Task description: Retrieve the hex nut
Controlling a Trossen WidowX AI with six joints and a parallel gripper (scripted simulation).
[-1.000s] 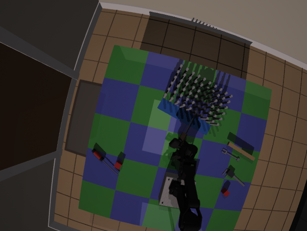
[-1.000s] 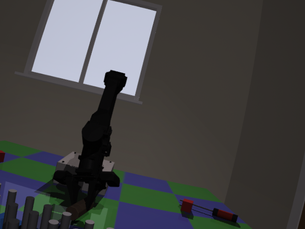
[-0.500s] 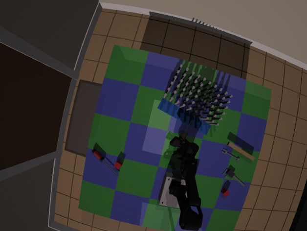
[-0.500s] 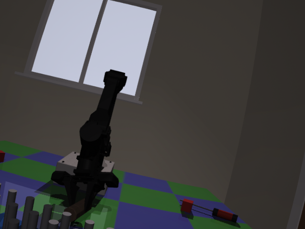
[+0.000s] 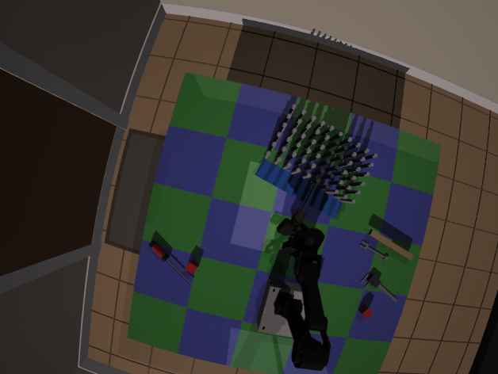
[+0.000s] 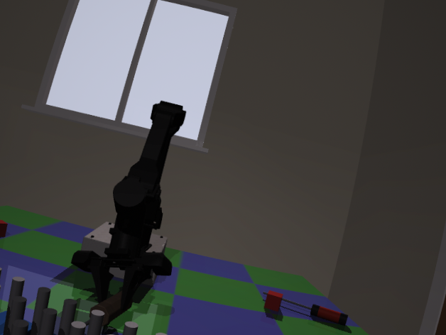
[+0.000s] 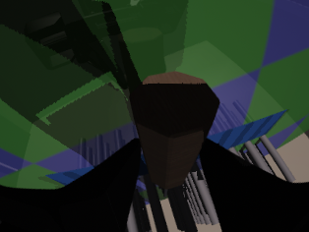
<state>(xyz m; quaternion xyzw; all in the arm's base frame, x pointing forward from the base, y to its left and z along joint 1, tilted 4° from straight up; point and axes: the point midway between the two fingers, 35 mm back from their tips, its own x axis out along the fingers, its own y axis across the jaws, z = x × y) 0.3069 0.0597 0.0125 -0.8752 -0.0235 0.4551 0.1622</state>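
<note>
My gripper (image 5: 296, 220) (image 6: 114, 301) (image 7: 169, 144) is shut on the brown handle (image 5: 300, 215) (image 6: 108, 310) (image 7: 169, 149) of a tool with a thin dark shaft. In the top view the shaft (image 5: 308, 200) runs over the blue taped strip (image 5: 266, 169) (image 7: 251, 130) toward the front rows of the standing metal spacers (image 5: 354, 201) (image 6: 97, 319) (image 7: 276, 157). The tool's tip is lost among the spacers and their shadows. The spacers I can make out stand upright. I cannot make out the hex nut in any view; whether the tip touches it is hidden.
A red-handled screwdriver (image 5: 158, 250) (image 6: 327, 314) and a red block (image 5: 191, 267) (image 6: 273, 301) lie on the left in the top view. On the right are a wooden stick (image 5: 391, 245), a wrench (image 5: 374, 249), a grey hammer-like tool (image 5: 374, 280) and another red block (image 5: 365, 311).
</note>
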